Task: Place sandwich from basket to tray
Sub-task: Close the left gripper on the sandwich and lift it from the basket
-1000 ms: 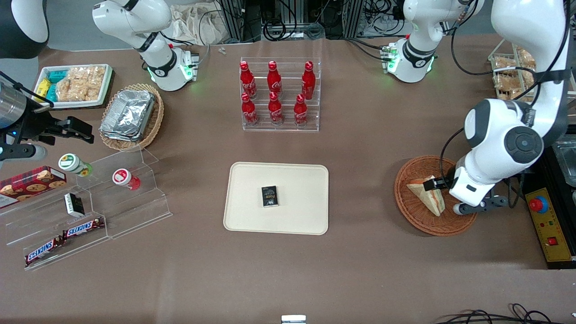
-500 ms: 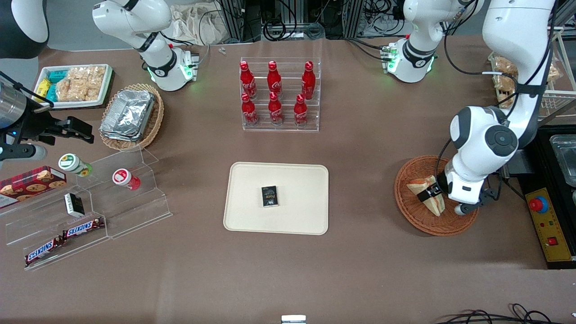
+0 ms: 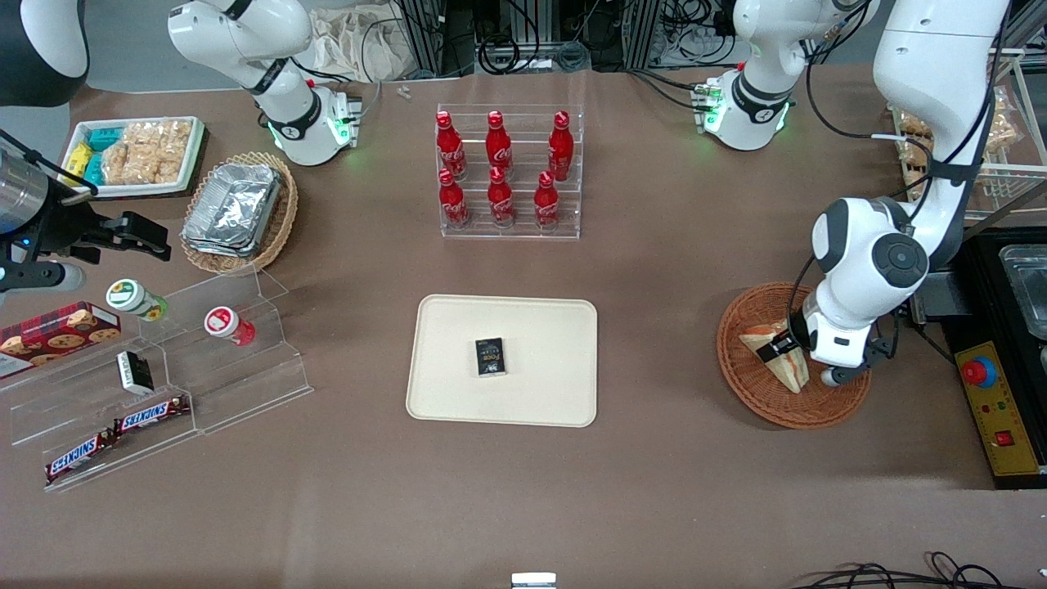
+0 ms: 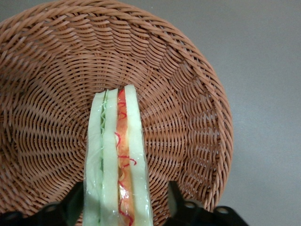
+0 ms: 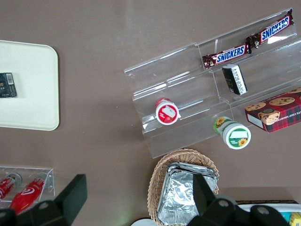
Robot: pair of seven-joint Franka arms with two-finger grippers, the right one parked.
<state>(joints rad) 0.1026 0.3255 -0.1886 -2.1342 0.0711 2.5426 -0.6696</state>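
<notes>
Now, a brown surface (image 3: 671,270), cable clutter at its rim farthest from the front camera. The pincer (image 4: 123,207) is down in the basket (image 3: 748,384), fingers (image 4: 75,205) spread on either side of the sandwich (image 4: 117,155), lying in the basket. The wrist view shows that straddle; the front shows the tray (image 3: 540,327) mid-surface, holding a small dark box (image 3: 490,357).

Rough woven wicker basket (image 4: 188,117), glossy clear-wrapped sandwich (image 4: 117,160), matt black gripper (image 4: 123,209)
</notes>
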